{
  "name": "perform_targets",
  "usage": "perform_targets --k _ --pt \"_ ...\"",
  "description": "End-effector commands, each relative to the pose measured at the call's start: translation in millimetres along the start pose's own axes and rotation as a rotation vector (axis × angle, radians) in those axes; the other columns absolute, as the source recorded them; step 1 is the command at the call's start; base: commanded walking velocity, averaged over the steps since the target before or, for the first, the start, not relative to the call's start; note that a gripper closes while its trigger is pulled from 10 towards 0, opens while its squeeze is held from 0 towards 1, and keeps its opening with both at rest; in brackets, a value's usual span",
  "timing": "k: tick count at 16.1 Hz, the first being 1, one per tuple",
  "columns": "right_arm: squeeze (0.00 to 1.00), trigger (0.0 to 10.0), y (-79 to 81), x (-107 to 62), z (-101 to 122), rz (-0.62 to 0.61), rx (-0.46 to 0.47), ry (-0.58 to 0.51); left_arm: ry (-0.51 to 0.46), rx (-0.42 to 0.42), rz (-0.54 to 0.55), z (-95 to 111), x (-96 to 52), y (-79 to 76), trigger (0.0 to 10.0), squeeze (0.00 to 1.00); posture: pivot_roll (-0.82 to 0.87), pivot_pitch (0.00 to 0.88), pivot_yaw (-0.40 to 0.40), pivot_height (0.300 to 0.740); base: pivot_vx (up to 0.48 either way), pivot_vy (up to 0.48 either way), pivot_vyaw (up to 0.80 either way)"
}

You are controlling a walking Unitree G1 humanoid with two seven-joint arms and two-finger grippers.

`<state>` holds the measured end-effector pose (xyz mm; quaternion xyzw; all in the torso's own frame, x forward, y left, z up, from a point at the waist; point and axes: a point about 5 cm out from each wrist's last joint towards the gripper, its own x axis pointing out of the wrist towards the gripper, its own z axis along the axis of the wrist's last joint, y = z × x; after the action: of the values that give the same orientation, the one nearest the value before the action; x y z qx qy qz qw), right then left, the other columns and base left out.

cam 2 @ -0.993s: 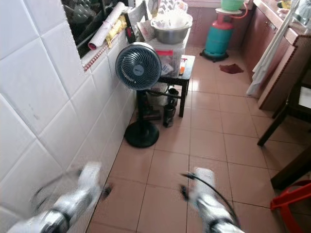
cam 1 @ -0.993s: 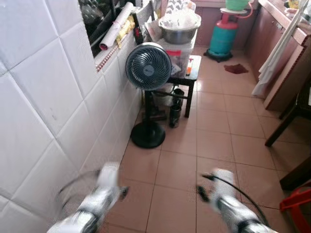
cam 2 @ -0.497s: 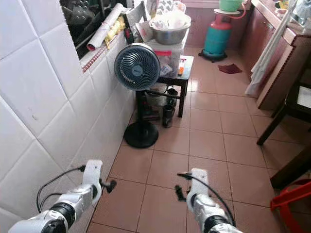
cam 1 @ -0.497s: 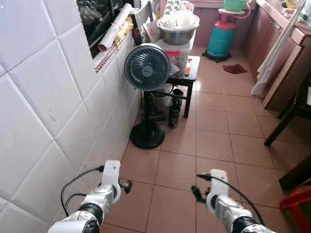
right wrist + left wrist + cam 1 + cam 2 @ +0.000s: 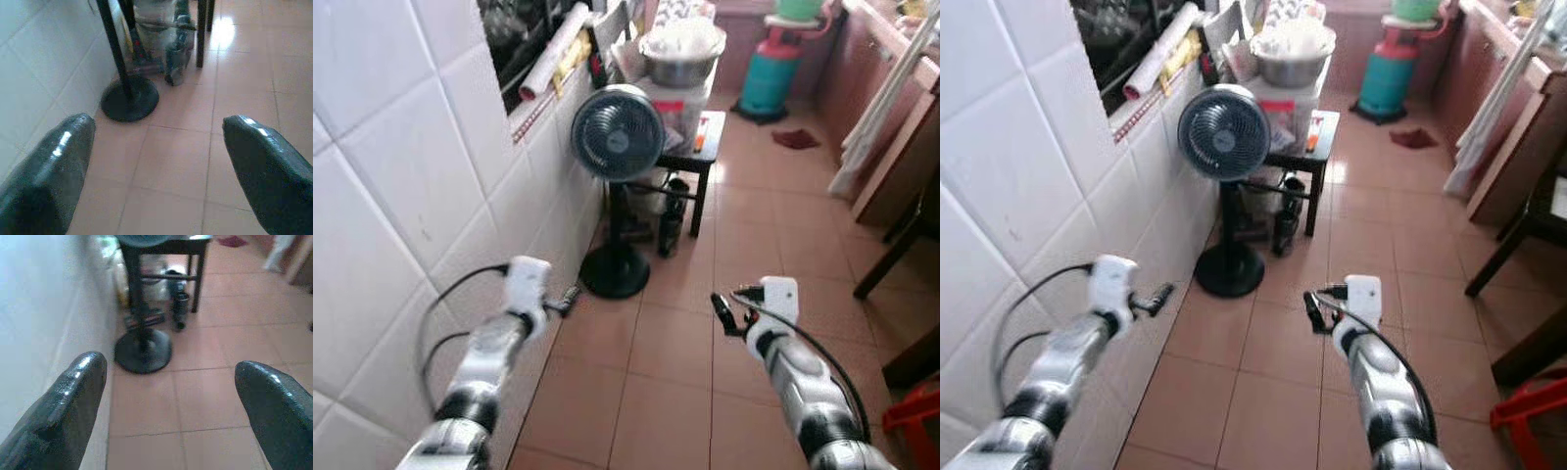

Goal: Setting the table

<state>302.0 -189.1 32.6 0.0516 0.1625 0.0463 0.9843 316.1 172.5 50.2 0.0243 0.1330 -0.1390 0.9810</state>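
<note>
Both arms reach forward over a tiled floor (image 5: 744, 245) in a narrow passage, with a white tiled wall (image 5: 401, 196) close on the robot's left. The left hand (image 5: 168, 382) hangs just beside that wall, fingers spread wide and holding nothing; the right hand (image 5: 156, 147) is likewise spread and empty above bare tiles. Straight ahead a black pedestal fan (image 5: 618, 133) stands on its round base against the wall, narrowing the way. Just behind it a small dark table (image 5: 700, 147) carries a plastic box and a metal bowl (image 5: 682, 61), with dark bottles (image 5: 670, 227) under it. Farther back stands a teal gas cylinder (image 5: 770, 80). Dark chair legs (image 5: 886, 259) intrude at right, and a red stool (image 5: 915, 416) sits near the right arm. No tableware can be made out near either hand.
</note>
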Motion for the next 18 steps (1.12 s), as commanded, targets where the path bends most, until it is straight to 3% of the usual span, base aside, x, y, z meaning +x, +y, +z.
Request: perform_targets --k 1,2,4,6,8,11,13,15,18 --pt "0.0 10.0 8.2 -16.2 6 0.01 0.008 -0.062 -0.099 0.0 0.028 5 -20.8 1.3 10.0 0.0 0.08 0.0 -0.012 0.74 0.0 0.0 0.0" --pt "0.0 10.0 13.7 -28.3 6 0.035 -0.003 -0.075 -0.101 0.04 0.026 3 -33.5 1.5 10.0 0.0 0.08 0.0 -0.012 0.74 0.0 0.0 0.0" --pt "0.0 10.0 26.7 -61.5 9 0.103 -0.156 -0.136 -0.119 0.038 0.062 3 -55.7 0.4 10.0 0.0 0.07 0.0 -0.002 0.74 0.0 0.0 0.0" --pt "0.0 10.0 21.8 -77.6 8 0.095 -0.102 -0.13 -0.121 -0.001 0.091 5 -62.8 -1.6 10.0 0.0 0.07 0.0 0.0 0.74 0.0 0.0 0.0" --pt "0.0 10.0 12.6 -92.3 14 -0.02 -0.042 -0.126 -0.1 -0.048 0.105 4 -77.6 -10.3 10.0 0.0 0.06 0.0 0.005 0.74 0.0 0.0 0.0" --pt "0.0 10.0 17.1 -95.7 21 -0.088 -0.014 -0.143 -0.081 -0.034 0.007 2 -76.2 -29.5 10.0 0.0 0.05 0.0 0.008 0.74 0.0 0.0 0.0" --pt "0.0 10.0 21.4 -96.7 21 -0.078 -0.005 -0.119 -0.095 -0.081 0.005 10 -71.0 -29.4 10.0 0.0 0.05 0.0 0.011 0.74 0.0 0.0 -0.27" --pt "0.0 10.0 22.3 -97.8 21 -0.071 -0.005 -0.107 -0.112 -0.054 0.003 15 -72.8 -29.6 10.0 0.0 0.05 0.0 0.012 0.74 0.0 0.0 -0.76" --pt "0.0 10.0 23.4 -97.9 21 -0.068 0.011 -0.081 -0.065 -0.022 0.042 7 -74.6 -17.7 10.0 0.0 0.04 0.0 0.017 0.74 0.0 0.0 -0.76"
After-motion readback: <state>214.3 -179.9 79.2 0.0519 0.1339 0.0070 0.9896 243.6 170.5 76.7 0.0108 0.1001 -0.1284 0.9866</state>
